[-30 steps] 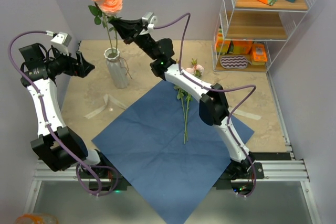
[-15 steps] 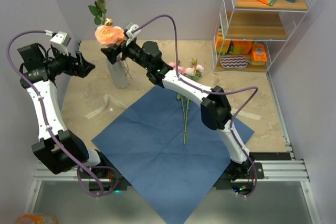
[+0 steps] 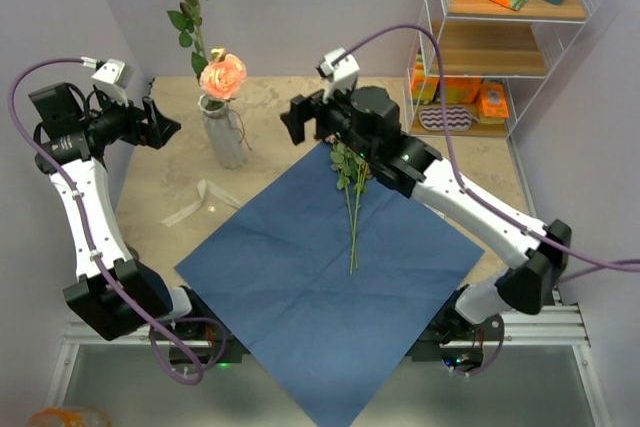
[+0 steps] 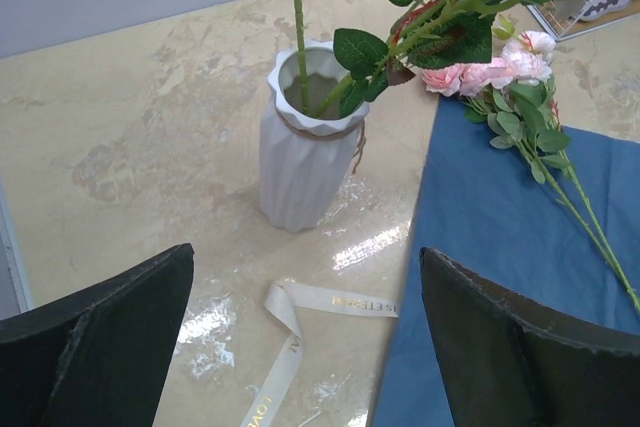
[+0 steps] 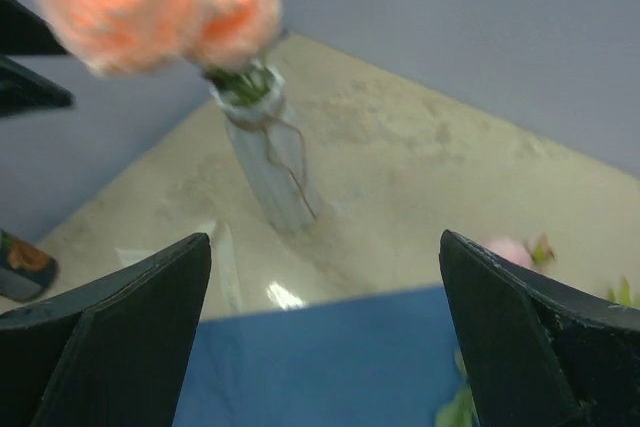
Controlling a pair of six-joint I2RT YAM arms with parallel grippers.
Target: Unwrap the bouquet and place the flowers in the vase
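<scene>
Blurred roses (image 5: 150,5) above vase (image 5: 268,169)

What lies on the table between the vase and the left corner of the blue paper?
A loose beige ribbon, between vase and blue paper; the top view shows it.

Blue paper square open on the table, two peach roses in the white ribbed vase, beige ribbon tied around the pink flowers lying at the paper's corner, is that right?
One thing is off: the beige ribbon is not tied around the pink flowers; it lies loose on the table beside the blue paper, near the white ribbed vase, as the left wrist view shows. The rest holds.
</scene>
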